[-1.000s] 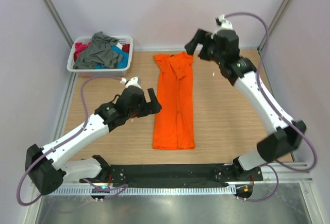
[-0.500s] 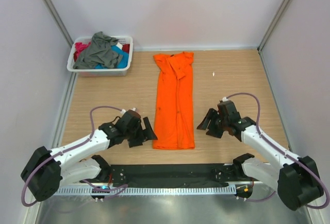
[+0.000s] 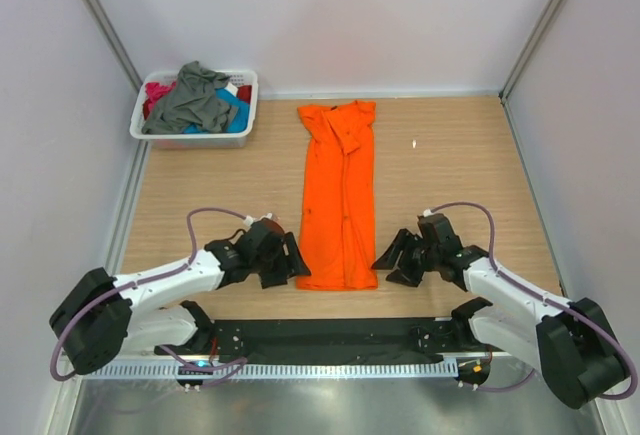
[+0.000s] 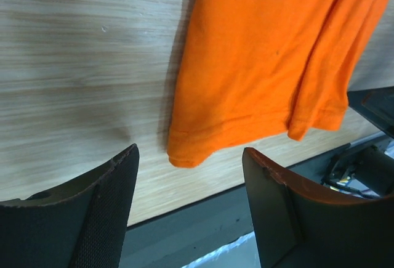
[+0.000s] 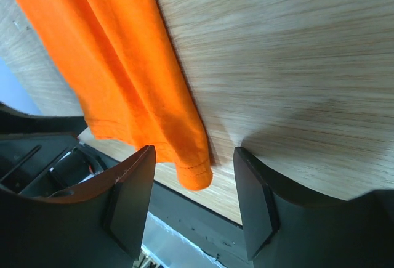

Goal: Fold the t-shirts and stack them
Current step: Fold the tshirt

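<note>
While the orange t-shirt (image 3: 340, 205) lies mid-desk (image 3: 450, 165) as a long strip with its sides folded in, the crosswise folds aren't done and nothing is stacked. Left end effector (image 3: 293, 263) and right end effector (image 3: 390, 263) sit wide open, holding nothing, at its 6 o'clock hem corners. The other t-shirts (image 3: 195, 100) are heaped in the basket (image 3: 252, 105) at 10 o'clock.

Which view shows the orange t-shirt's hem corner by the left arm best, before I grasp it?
Left wrist: the hem corner of the orange t-shirt lies close up, just ahead of the open left tool. Top external shows the whole shirt, that corner tiny. Right wrist shows the opposite corner close up, this one farther off.
</note>
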`<state>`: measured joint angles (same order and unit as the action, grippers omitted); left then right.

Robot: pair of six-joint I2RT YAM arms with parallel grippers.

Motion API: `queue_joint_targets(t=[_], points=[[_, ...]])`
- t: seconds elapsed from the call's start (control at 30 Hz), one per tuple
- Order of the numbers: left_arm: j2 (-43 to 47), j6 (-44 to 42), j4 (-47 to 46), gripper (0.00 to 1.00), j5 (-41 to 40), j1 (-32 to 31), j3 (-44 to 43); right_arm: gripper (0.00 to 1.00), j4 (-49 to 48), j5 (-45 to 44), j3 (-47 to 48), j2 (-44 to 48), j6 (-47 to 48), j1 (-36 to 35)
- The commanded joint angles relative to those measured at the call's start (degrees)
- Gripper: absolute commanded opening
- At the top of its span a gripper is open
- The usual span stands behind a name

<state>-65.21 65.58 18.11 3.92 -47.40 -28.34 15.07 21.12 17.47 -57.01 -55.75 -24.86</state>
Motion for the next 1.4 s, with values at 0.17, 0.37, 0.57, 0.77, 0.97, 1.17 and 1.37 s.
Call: queue_joint_targets(t=[0.17, 0.37, 0.57, 0.77, 0.97, 1.17, 1.37], points=[[-6.16, -0.10, -6.33, 0.60, 0.73, -0.07, 0.30, 0.59, -2.85, -0.91, -4.29, 0.24, -4.02, -3.70], [-5.19, 0.07, -6.86, 0.45, -0.59, -0.06, 1.44, 0.50, -3.65, -2.23, -3.50, -3.62, -3.06, -4.67], [-6.42, 0.25, -6.60, 0.00, -0.23, -0.06, 1.80, 0.14, -3.12, -2.23, -2.36, -5.74, -1.91, -5.20], [-2.56, -0.54, -2.04, 0.00, -2.42, -0.15, -2.76, 0.01, 1.01, -3.10, 3.69, -4.07, -1.03, -5.20], [-0.62, -3.35, 4.38, 0.00, -3.40, 2.91, -14.26, 0.01, 5.49, -3.37, 17.91, -7.14, 1.43, -5.20], [-4.82, -7.39, 5.71, 0.00, -3.48, 8.98, -23.68, 0.01, 6.90, -4.86, 30.85, -15.74, 6.17, -4.06], [-14.67, -10.82, 4.57, 0.00, -0.94, 13.64, -33.35, 0.01, 8.13, -5.04, 44.65, -26.03, 11.36, 1.30]])
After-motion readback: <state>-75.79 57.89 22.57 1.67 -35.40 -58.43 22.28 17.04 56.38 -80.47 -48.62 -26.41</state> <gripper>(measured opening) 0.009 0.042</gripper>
